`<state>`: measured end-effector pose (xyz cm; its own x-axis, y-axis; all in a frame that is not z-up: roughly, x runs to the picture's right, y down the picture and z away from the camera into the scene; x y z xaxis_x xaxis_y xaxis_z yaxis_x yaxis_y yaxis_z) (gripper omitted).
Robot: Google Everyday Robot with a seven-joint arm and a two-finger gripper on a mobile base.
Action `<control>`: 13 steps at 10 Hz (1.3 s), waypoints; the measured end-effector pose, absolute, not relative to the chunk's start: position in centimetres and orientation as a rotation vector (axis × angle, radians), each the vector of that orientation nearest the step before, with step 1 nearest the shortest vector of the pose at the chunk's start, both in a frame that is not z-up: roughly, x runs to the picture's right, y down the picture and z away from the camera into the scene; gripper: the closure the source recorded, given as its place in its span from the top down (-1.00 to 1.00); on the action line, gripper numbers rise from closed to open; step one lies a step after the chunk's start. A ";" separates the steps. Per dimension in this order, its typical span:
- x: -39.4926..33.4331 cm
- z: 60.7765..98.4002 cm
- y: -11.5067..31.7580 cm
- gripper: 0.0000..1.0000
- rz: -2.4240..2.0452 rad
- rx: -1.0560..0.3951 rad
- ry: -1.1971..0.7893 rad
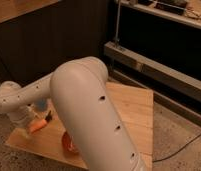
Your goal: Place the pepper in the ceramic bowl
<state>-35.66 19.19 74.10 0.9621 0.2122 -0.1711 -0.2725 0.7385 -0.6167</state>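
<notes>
The pepper is seen at the lower left of the frame, below the tip of the hand; whether the hand is clamped on it cannot be told. The ceramic bowl, near it to the lower right on the wooden tabletop, is half hidden by the arm. Placement is judged not yet done.

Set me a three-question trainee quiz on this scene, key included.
1. True or false: the pepper already lies inside the ceramic bowl.
2. What hides most of the ceramic bowl? A) the robot's arm B) a cloth C) a box
3. Fill in: the pincer is still above the pepper, over the wooden ___.
Key: 1 false; 2 A; 3 table.
</notes>
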 end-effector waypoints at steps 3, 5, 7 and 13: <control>-36.4 75.7 19.0 0.30 0.232 -0.693 0.058; -36.9 77.3 18.6 0.30 0.203 -0.697 0.039; -37.1 78.6 18.4 0.30 0.184 -0.701 0.034; -37.2 82.0 19.0 0.06 0.115 -0.748 0.037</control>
